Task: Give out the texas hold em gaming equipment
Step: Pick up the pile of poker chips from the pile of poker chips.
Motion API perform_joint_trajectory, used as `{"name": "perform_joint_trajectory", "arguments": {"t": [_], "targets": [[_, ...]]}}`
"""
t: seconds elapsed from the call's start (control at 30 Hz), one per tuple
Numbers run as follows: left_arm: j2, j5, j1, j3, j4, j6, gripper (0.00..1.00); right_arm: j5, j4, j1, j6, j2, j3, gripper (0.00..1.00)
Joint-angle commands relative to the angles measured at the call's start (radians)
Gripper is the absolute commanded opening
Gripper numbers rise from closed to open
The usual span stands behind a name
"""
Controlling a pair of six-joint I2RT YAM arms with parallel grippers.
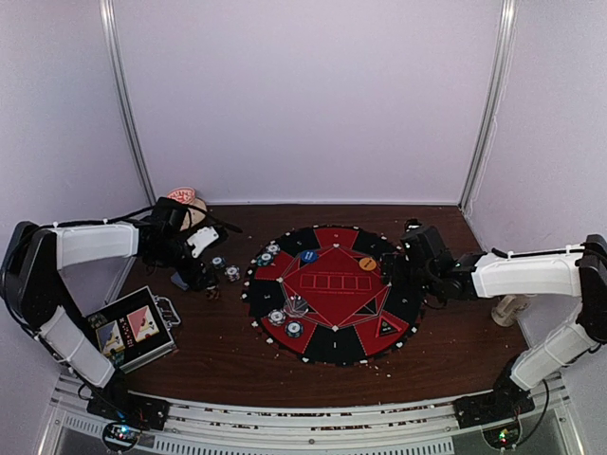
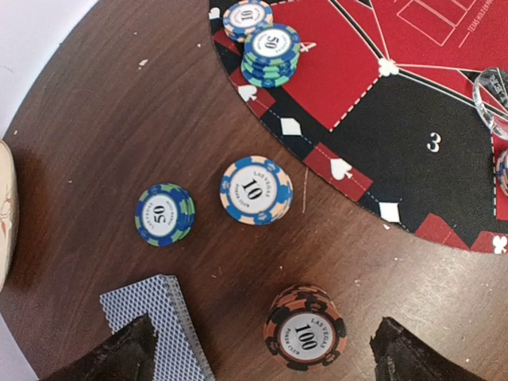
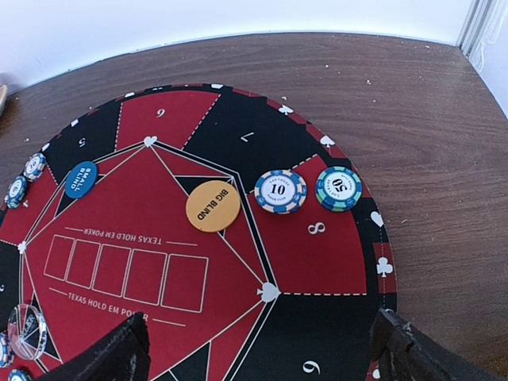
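Left gripper (image 2: pixel 263 325): jaws spread, empty, flanking an orange-black striped "100" chip stack (image 2: pixel 305 327) on the brown wooden table (image 2: pixel 103 119) | grey-blue-backed card deck (image 2: pixel 163 317) beside one finger | right gripper (image 3: pixel 260 319): jaws spread, empty, above the round red-black felt mat (image 3: pixel 317 262) | orange round "BIG BLIND" button (image 3: pixel 213 206) on the mat, near a blue-cream "10" chip (image 3: pixel 280 191) and a teal "50" chip (image 3: pixel 338 188).

Left arm (image 1: pixel 90 242) reaching inward, left fingers (image 2: pixel 119 355) spread wide, right arm (image 1: pixel 526 273) likewise, right fingers (image 3: pixel 111 357) parted
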Motion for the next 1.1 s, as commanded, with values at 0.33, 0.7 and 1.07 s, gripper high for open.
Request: {"name": "perform_joint_trajectory", "arguments": {"t": [0.33,0.7,1.07], "targets": [[0.052,0.073,0.002,-0.016,-0.002,0.019,0.93,0.006,0.013,0.024,-0.014,0.011,0.022,0.98],[0.068,0.026,0.005,-0.037,0.02,0.014,0.88,0.013,0.01,0.031,-0.015,0.016,0.026,0.97],[0.098,0.034,0.014,-0.034,0.023,0.016,0.77,0.016,0.011,0.035,-0.015,0.018,0.026,0.97]]}}
